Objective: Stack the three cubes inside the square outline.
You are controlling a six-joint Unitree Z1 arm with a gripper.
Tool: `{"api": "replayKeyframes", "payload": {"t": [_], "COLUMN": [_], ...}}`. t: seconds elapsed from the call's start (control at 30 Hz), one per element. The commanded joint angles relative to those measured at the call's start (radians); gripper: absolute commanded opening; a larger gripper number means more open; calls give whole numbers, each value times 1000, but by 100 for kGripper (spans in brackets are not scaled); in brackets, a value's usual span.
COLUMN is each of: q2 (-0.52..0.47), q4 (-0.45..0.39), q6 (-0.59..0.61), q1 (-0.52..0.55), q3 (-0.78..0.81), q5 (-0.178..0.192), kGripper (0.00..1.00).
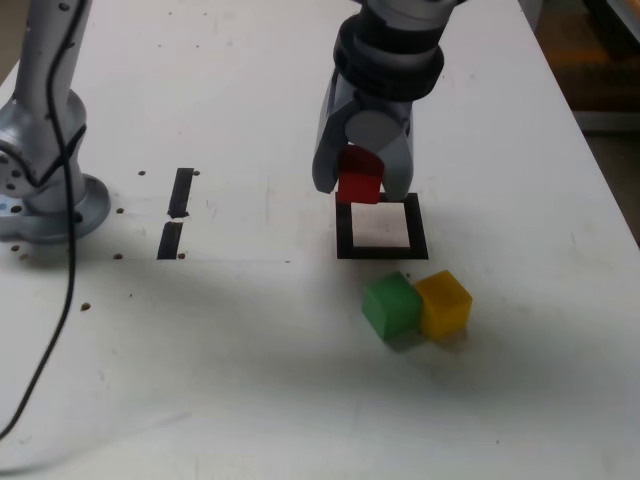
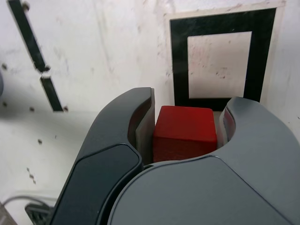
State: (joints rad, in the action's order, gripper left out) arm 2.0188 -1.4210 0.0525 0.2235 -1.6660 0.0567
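From where I stand, the gripper (image 2: 185, 124) has its jaws drawn in on the red cube (image 1: 359, 175), one finger against each side, open just as far as the cube is wide. The cube is up off the table (image 1: 250, 360), held between the fingertips. In the exterior view it covers a bit of the square's (image 1: 346, 233) upper left corner; in the wrist view the square shows just past the cube, black border all round and nothing standing on its pale middle.

The green cube (image 1: 391, 306) and the yellow cube (image 1: 444, 303) sit on the table outside the square, near its lower edge in the exterior view. They're side by side and look to be touching, green on the exterior view's left, yellow on the right, both turned at an angle to the square. Over towards the exterior view's left, two short black strips (image 1: 181, 192) lie end to end on the white surface, between the square and the arm's base (image 1: 50, 210).
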Motion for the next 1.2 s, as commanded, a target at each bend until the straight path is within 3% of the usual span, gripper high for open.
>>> {"api": "replayKeyframes", "payload": {"t": [0.0, 0.33, 0.83, 0.97, 1.17], "q2": [3, 8, 55, 63, 67], "q4": [56, 238, 275, 281, 281], "q6": [-17, -20, -14, -14, -14], "q1": [-27, -68, -77, -78, -79], "q3": [51, 179, 167, 166, 159], "q5": [3, -19, -30, -36, -32], "kGripper": [25, 25, 28, 34, 54]}}
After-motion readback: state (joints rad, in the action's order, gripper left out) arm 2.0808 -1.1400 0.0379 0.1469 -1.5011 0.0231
